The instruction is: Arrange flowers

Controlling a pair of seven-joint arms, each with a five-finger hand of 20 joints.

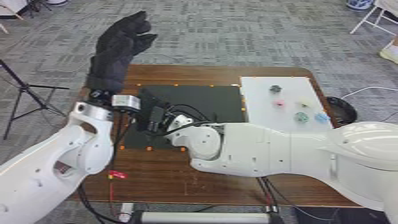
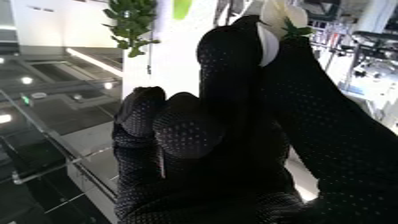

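The black-fabric-gloved right hand (image 2: pixel 213 180) pinches a white-petalled, green-leaved flower (image 2: pixel 295 15) between thumb and finger, near their tips, probably for easier placing.

Wooden table (image 1: pixel 209 192), smooth; left hand (image 1: pixel 113 55), matt black fabric; right arm (image 1: pixel 275 150), smooth white.

Black tripod (image 1: pixel 24 86), grey carpet (image 1: pixel 222 40), wooden table (image 1: pixel 182 189)

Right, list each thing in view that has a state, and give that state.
Right hand: shut, pinching the white flower.
White flower: in bloom, held at the fingertips.
Left hand: open, empty.
Leafy sprig: in leaf, not in the fingers.
Pink flower: unheld, at the white sheet; upright or lying, cannot tell.
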